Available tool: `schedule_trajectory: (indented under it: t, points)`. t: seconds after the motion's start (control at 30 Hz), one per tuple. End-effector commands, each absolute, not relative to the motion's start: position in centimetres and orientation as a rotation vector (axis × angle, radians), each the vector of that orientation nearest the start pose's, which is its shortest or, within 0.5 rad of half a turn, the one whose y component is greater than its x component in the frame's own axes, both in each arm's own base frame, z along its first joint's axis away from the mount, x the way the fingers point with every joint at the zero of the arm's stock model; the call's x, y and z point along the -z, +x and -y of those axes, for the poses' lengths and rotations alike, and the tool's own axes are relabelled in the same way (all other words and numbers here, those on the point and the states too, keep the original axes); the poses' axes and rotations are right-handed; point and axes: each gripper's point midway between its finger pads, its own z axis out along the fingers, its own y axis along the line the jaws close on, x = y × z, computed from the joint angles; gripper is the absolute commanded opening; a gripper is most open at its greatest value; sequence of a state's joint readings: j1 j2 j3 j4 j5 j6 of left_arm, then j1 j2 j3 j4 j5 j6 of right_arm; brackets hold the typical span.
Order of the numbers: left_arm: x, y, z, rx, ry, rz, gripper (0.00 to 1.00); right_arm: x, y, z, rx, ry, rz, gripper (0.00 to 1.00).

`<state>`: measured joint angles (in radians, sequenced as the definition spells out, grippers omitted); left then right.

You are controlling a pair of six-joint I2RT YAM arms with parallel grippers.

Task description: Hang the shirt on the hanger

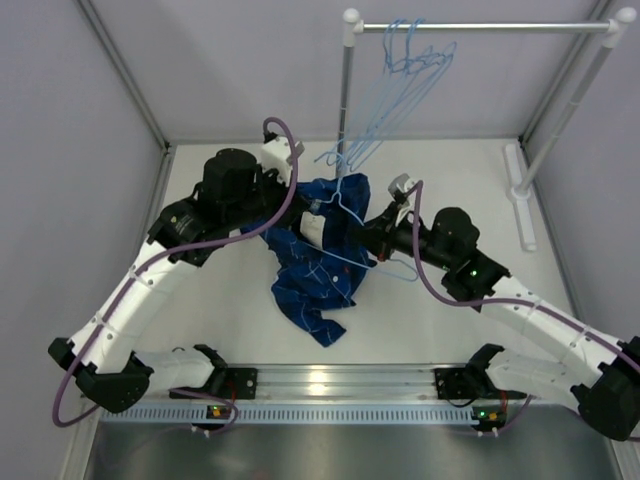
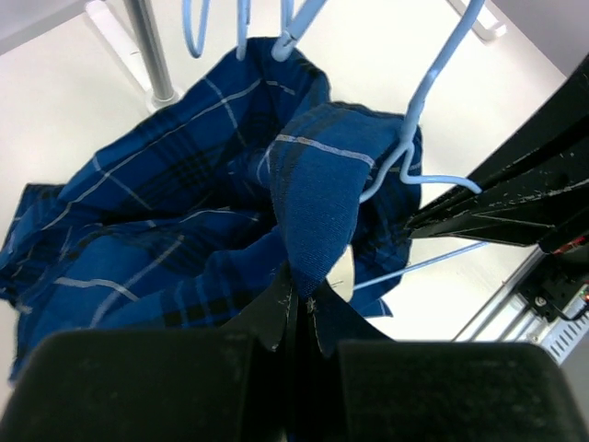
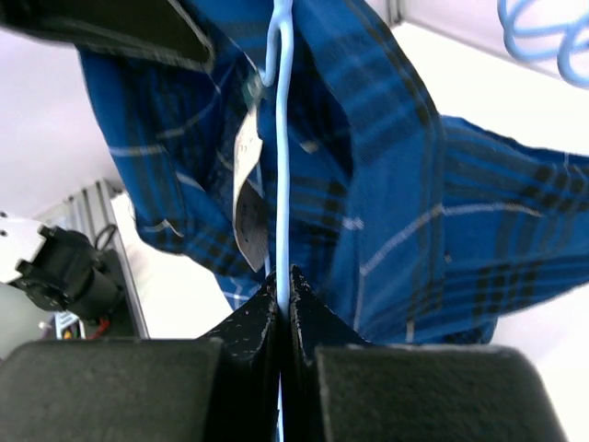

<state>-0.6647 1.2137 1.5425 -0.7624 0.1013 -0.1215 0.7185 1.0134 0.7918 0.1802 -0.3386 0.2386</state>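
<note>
The dark blue plaid shirt point(image 1: 320, 250) hangs bunched above the table between my two arms. My left gripper point(image 2: 304, 299) is shut on a fold of the shirt point(image 2: 317, 198), near the collar. My right gripper point(image 3: 283, 281) is shut on the pale-blue wire hanger point(image 3: 282, 166), which runs up into the shirt point(image 3: 414, 193) beside the white neck label point(image 3: 248, 207). In the top view the hanger point(image 1: 345, 215) sticks out of the shirt's top and right side. The hanger's hook point(image 2: 414, 120) shows in the left wrist view, over the cloth.
A clothes rail point(image 1: 480, 27) on a white stand crosses the back right, with several more pale-blue hangers point(image 1: 410, 60) hanging from it. Its upright pole point(image 1: 347, 90) stands just behind the shirt. Grey walls enclose the table on the left and right.
</note>
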Motion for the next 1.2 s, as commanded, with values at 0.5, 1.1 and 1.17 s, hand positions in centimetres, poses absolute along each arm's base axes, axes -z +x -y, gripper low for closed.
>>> schedule_trajectory:
  t: [0.5, 1.1, 1.17]
  points:
    - [-39.2, 27.2, 22.7, 0.539, 0.554, -1.860, 0.14, -34.0, 22.4, -33.6, -1.098, -0.814, -1.305, 0.00]
    - [-39.9, 26.0, 26.7, 0.743, 0.716, -1.791, 0.61, -33.6, 21.5, -36.0, -1.237, -0.806, -1.193, 0.00]
    - [-39.2, 26.7, 26.5, 0.710, 0.692, -1.803, 0.61, -34.4, 21.3, -36.0, -1.246, -0.804, -1.171, 0.00]
